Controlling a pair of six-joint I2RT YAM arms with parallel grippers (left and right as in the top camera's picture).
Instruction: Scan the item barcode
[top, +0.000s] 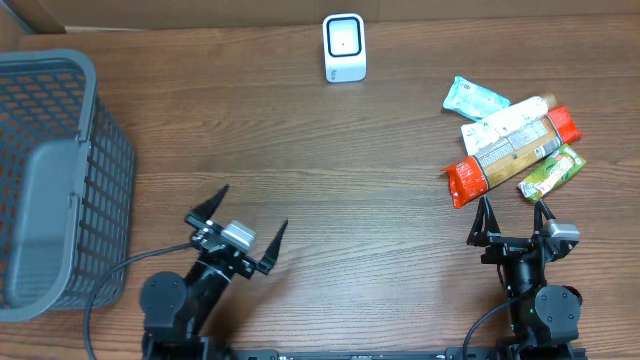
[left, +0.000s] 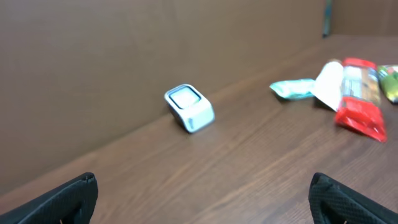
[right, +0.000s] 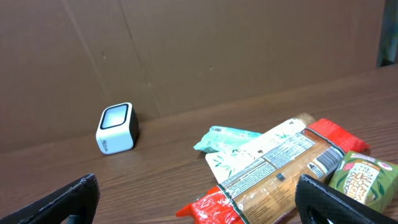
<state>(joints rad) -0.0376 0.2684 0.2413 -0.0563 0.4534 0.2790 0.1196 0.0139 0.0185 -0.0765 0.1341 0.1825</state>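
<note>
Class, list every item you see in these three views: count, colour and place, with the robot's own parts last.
table: one, brown wood, under everything
basket: one, grey mesh, left edge
scanner: one, white, far middle
teal packet: one, teal, far right
white packet: one, white, between the teal and red-ended ones
red-ended packet: one, red ends, pale label, right
green packet: one, green, right, nearest the robot
left end effector: one, black, open, empty, near left
right end effector: one, black, open, empty, just short of the packets
</note>
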